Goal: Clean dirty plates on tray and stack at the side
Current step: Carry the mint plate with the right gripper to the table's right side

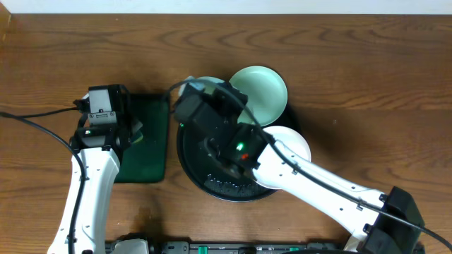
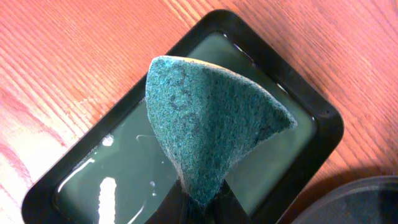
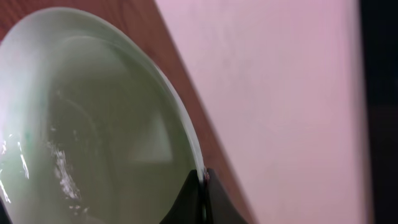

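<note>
The right claw [image 3: 202, 186] was clamped on a pale turquoise plate [image 3: 93, 124] by its rim, holding it tilted above the black tray [image 1: 212, 189]. The left claw [image 2: 202, 202] pinched a teal sponge [image 2: 211, 124] over the wet green tray [image 2: 323, 124]. The other turquoise plate [image 1: 261, 92] and the white plate [image 1: 293, 141] sat at the black tray's rim. Nothing seemed stacked aside yet.

I see sponge [image 2: 211, 130] teal, mottled; small tray [image 1: 148, 159] dark green; round tray [image 1: 194, 166] black; held plate [image 3: 93, 124] pale turquoise; second plate [image 1: 260, 92] same; third plate [image 1: 293, 137] white; desk [image 1: 367, 63] brown wood grain.
</note>
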Controlling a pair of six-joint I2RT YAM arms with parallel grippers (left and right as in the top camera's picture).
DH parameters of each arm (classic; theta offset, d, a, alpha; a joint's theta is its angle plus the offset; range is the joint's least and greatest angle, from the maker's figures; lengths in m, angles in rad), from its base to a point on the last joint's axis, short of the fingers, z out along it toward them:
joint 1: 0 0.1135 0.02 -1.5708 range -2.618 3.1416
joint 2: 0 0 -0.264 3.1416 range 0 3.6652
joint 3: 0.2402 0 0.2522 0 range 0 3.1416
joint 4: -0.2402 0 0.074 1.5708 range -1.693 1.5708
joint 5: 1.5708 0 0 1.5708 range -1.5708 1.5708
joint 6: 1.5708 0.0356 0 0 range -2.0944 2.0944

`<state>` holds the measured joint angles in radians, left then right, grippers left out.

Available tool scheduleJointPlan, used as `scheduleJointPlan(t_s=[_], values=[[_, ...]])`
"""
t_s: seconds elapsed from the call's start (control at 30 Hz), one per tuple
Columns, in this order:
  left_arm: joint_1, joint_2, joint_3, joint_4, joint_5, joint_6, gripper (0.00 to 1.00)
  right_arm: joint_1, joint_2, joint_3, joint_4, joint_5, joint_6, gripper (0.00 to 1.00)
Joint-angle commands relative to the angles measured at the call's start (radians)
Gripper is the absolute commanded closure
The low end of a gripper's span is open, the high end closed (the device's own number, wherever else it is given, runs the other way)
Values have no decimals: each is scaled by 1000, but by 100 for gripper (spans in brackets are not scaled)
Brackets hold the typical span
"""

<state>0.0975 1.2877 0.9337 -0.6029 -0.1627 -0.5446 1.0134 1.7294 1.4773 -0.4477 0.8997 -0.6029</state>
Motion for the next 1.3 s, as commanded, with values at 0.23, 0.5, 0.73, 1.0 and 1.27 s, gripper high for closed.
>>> scheduleJointPlan(t_s=[0.23, 0.5, 0.73, 1.0, 1.27], values=[[5, -10, 0, -3, 2, 21, 93, 68, -11, 16, 77, 113, -225, 99], [5, -10, 0, -3, 2, 21, 93, -31, -9, 16, -45, -173, 196, 99], [5, -10, 0, -7, 2, 21, 93, -460, -9, 15, -156, -1083, 600, 99], [5, -10, 0, -23, 2, 21, 93, -932, -9, 8, -250, -1323, 642, 99], [5, -10, 0, -22, 2, 21, 93, -1247, -8, -79, -233, -1310, 621, 99]])
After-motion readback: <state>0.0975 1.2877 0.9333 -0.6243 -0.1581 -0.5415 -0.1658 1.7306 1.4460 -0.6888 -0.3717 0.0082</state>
